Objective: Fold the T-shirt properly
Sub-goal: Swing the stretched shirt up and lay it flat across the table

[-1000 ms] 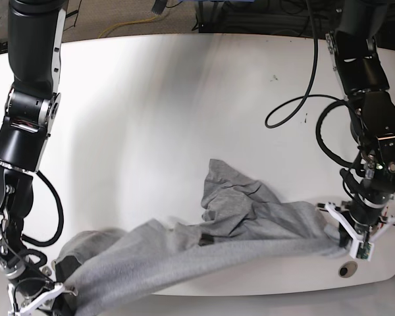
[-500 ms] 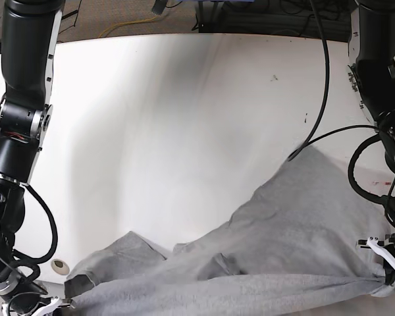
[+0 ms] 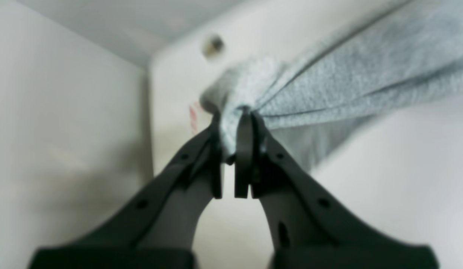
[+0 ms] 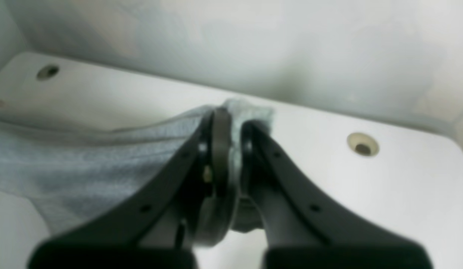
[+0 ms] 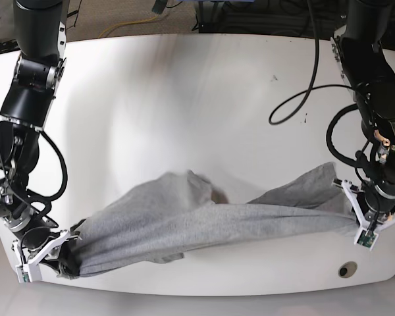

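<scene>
left wrist: left gripper (image 3: 235, 149) fingers clenched on T-shirt (image 3: 347, 78) bunch, cloth taut.
right wrist: right gripper (image 4: 233, 145) fingers pinch the other end.
base: T-shirt stretched between both along bench (image 5: 184, 99) front edge, likely to flatten it.

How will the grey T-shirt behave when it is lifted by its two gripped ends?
Probably floppy: the T-shirt sags and bunches between the left gripper and right gripper. Likely light, since thin pinches hold it. Folds may shift unpredictably.
</scene>
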Tool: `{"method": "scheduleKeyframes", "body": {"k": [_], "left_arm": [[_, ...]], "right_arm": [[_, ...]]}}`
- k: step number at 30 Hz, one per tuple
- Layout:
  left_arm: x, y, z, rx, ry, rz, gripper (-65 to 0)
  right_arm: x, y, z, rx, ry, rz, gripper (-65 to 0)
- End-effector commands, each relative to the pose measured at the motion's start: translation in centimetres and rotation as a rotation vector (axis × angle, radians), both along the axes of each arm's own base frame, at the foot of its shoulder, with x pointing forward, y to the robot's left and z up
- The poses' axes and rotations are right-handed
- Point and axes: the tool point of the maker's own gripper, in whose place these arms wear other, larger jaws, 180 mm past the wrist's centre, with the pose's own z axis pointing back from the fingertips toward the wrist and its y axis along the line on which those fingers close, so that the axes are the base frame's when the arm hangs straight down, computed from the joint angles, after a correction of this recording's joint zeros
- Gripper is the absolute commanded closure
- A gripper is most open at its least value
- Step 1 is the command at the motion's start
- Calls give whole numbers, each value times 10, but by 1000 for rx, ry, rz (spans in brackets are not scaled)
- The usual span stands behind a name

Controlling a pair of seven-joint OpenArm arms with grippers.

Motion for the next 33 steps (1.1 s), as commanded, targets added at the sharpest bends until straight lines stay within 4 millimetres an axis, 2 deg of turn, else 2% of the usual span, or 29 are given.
{"method": "scheduleKeyframes", "body": {"k": [1,6,8,14,18,22,24,28,33], "left_arm": [[-7,4,-5,29,9,-1,0],[-33,-4,-58,0,142,-12,0],[-50,-5,-84,-4,212,-13,0],[-80,-26,-130,-81,267,-68,0],[-104,-31,-154,-102,324,-82,0],[-125,-33,-171,-116,369,-88,0],[-137,-26,-177,-122,383,-67,0],[-149,-11,-180,-128,384,-23,0],[-155,2,-179,-126,376,9,0]], "right_arm": [[-7,-8,11,-5,-53,-17,0],[-36,-14,-36,1,35,-41,0],[-51,-10,-63,15,88,-41,0],[-88,-5,-118,44,208,-55,0],[-114,-3,-153,53,299,-57,0],[-137,1,-171,44,352,-52,0],[-149,8,-177,47,366,-44,0],[-168,-1,-178,65,369,-93,0],[-195,-11,-198,65,455,-128,0]]}}
